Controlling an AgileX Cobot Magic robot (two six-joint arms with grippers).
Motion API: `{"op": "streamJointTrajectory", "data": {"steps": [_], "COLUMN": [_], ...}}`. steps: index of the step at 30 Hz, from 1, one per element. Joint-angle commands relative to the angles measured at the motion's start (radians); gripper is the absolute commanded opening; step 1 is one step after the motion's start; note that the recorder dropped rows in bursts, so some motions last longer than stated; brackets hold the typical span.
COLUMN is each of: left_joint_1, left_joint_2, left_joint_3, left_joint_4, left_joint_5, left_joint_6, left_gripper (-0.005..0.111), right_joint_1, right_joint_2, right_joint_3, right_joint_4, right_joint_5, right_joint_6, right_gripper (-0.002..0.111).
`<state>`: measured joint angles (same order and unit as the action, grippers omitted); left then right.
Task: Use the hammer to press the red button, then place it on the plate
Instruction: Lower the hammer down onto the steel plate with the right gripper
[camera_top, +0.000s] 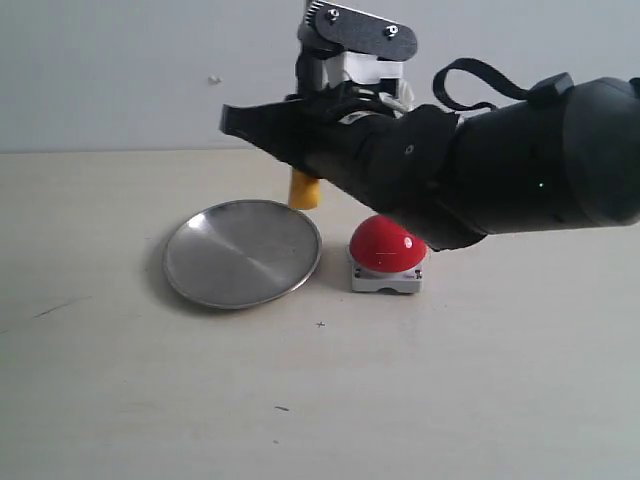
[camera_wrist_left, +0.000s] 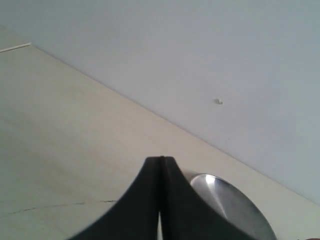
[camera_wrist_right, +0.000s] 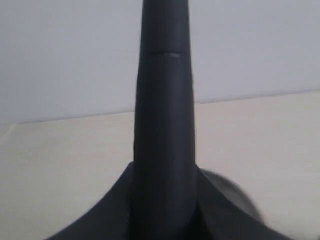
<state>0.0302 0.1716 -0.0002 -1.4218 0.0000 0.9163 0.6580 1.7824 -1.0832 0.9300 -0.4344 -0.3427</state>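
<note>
Yellow end of the hammer (camera_top: 305, 190) shows in the exterior view, poking out below a black-sleeved arm (camera_top: 480, 160) that reaches in from the right. The rest of the hammer is hidden. That end sits beyond the far right rim of the plate (camera_top: 240, 255), left of and behind the red button (camera_top: 388, 243), not over the dome. Cannot tell if it touches the bench (camera_top: 450, 400). Nothing lies on the plate, which is just beside the button with a narrow gap between.

Left wrist view: left gripper (camera_wrist_left: 160, 159) pinched fully closed, nothing between its fingers. Plate edge lies just past the tips.

Right wrist view: right gripper (camera_wrist_right: 162, 187) clamped on the hammer's black handle, which stands crosswise to the fingers and runs out of the picture. Head not seen.

Judgement: carrying the hammer to the plate looks like the step in hand.
- Carry the low yellow end across until it hangs over the plate.
- Come straight down.
- Go gently, since the plate may skid.
- Keep the clamp firm until the hammer rests on the plate.
</note>
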Motion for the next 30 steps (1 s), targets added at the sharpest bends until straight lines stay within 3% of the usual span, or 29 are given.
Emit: {"op": "streamJointTrajectory", "data": {"steps": [1,4,10,18,21,24,30], "left_joint_1": [0.002,0.002,0.002,0.002,0.002,0.002,0.002], "left_joint_2": [-0.007,-0.007,-0.007,-0.007,-0.007,-0.007,-0.007], "left_joint_3": [0.000,0.000,0.000,0.000,0.000,0.000,0.000], "left_joint_4": [0.001,0.001,0.001,0.001,0.001,0.001,0.001], "left_joint_5": [0.000,-0.005,-0.005,-0.005,-0.005,-0.005,-0.005], "left_joint_6": [0.004,0.005,0.005,0.005,0.005,0.005,0.004], "left_gripper": [0.000,0.000,0.000,0.000,0.000,0.000,0.000], "right_joint_1": [0.006,0.006,0.006,0.006,0.006,0.006,-0.036], "right_joint_2": [0.015,0.053,0.123,0.142,0.142,0.139,0.141], "right_joint_3": [-0.019,-0.019,-0.019,-0.019,-0.019,-0.019,-0.021], "right_joint_4": [-0.607,-0.836,-1.150,-1.225,-1.339,-1.478,-1.491], "right_joint_5": [0.043,0.038,0.022,0.042,0.069,0.088,0.088], "right_joint_6": [0.668,0.998,1.411,1.495,1.499,1.623,1.783], "right_gripper": [0.000,0.000,0.000,0.000,0.000,0.000,0.000]}}
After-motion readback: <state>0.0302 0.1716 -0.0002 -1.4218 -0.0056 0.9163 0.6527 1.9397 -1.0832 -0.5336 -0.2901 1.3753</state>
